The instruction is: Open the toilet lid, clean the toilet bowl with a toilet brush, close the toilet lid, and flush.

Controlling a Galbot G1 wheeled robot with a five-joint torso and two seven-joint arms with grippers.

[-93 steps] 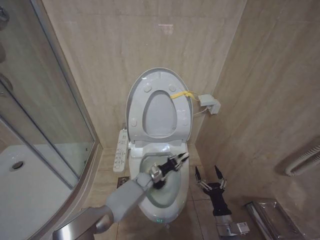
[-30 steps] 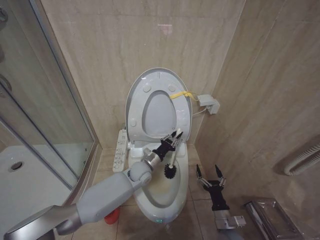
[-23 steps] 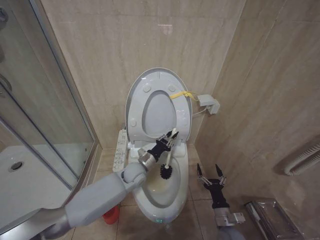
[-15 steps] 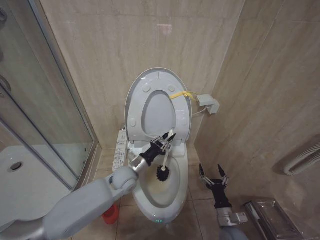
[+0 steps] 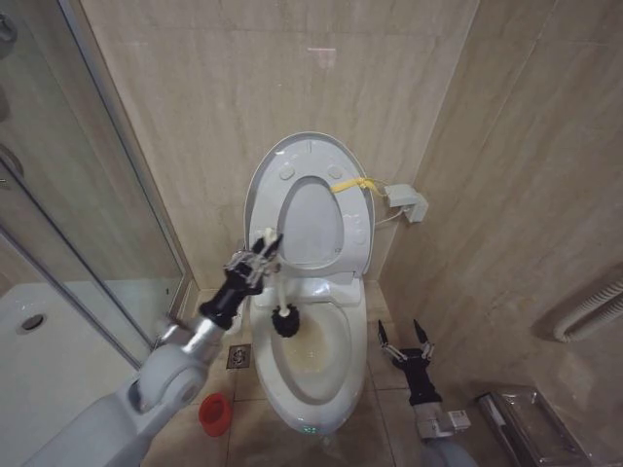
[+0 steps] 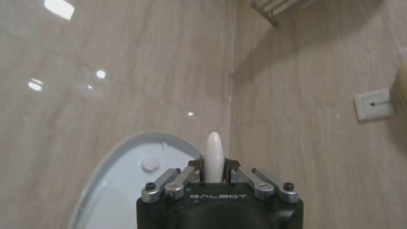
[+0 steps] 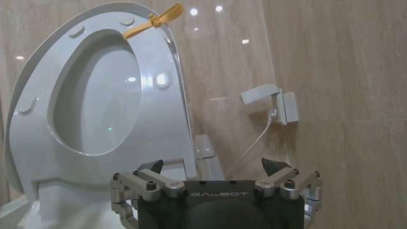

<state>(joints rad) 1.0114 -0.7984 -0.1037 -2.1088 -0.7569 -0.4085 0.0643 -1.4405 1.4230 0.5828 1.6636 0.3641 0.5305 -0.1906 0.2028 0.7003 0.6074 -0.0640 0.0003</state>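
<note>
Head view: left tool (image 5: 261,255) clamps the toilet brush (image 5: 279,300) upright over the toilet bowl's (image 5: 336,381) nine-o'clock rim; right tool (image 5: 402,340) spread, idle.

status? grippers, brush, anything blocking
Left gripper shut on toilet brush, head over bowl's left rim. Right gripper open, parked beside toilet bowl. Toilet lid up. Nothing blocking.

Beige tile walls (image 5: 243,78), glass shower (image 5: 68,224).

Tiled floor (image 5: 384,413) carries toilet bowl (image 5: 346,375) at centre, red pot (image 5: 215,413) just left of it, small drain (image 5: 238,357) perhaps between.
</note>
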